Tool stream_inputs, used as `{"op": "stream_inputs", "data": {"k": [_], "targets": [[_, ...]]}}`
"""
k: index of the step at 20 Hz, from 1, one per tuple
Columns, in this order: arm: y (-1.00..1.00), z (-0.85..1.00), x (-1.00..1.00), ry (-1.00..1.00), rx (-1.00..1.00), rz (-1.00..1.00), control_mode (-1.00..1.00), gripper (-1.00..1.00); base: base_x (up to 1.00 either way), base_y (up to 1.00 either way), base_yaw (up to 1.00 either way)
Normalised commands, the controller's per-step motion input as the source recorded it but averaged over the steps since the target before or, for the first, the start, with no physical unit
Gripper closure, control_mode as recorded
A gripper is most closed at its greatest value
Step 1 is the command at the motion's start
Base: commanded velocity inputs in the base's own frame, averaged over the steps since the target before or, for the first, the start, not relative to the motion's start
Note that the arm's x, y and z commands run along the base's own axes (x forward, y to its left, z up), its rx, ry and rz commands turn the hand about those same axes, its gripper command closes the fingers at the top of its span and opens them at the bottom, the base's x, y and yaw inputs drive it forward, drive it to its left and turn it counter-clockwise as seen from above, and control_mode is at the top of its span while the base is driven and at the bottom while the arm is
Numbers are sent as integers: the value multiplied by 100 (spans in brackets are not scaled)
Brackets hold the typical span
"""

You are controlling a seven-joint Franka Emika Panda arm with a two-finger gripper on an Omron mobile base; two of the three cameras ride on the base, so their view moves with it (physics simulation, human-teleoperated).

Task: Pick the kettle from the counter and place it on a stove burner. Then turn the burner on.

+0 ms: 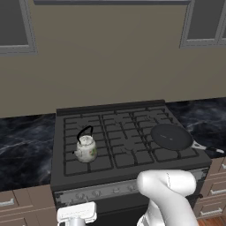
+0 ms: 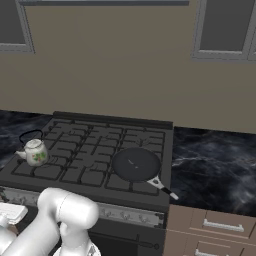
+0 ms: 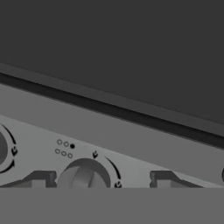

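Kettle (image 1: 86, 149) upright on the front-left stove burner (image 1: 84, 161), thin black handle arched above the cream body, short spout toward the left edge of the stove (image 1: 128, 137). Same kettle at the left of the grates in the right base view (image 2: 35, 152), clear of the gripper. Black frying pan (image 1: 171, 136) flat on the front-right grate, well apart from the kettle, handle poking out past the stove's front-right corner; seen also in the right base view (image 2: 135, 164). Glossy black veined table (image 1: 24, 145) on both sides of the stove, bare where visible, brown drawers (image 2: 212, 230) beneath it on the right.

Gripper (image 3: 100, 180) low in front of the stove's grey knob strip (image 3: 131, 140) — two dark fingertips (image 3: 39, 179) spread wide apart, open, holding nothing. Round knob (image 3: 83, 177) between the fingertips, nearer the left one; contact with it cannot be told. Small diagram of six dots (image 3: 64, 148) above and left of that knob, one dot filled. Edge of a second knob (image 3: 3, 148) at the far left of the hand view. Dark stove edge above the strip. White hand (image 1: 77, 214) below the strip's left part in the left base view, white arm (image 1: 170, 194) rising from the lower right.
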Motion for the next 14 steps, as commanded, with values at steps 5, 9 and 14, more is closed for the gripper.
{"op": "stream_inputs", "data": {"k": [5, 9, 14], "targets": [[-22, 0, 13, 2, 0, 1, -100, 100, 0, 0, 0], [-16, 0, 13, 3, 0, 8, -100, 100, 0, 0, 0], [-17, 0, 8, 3, 0, 12, -100, 100, 0, 0, 0]]}}
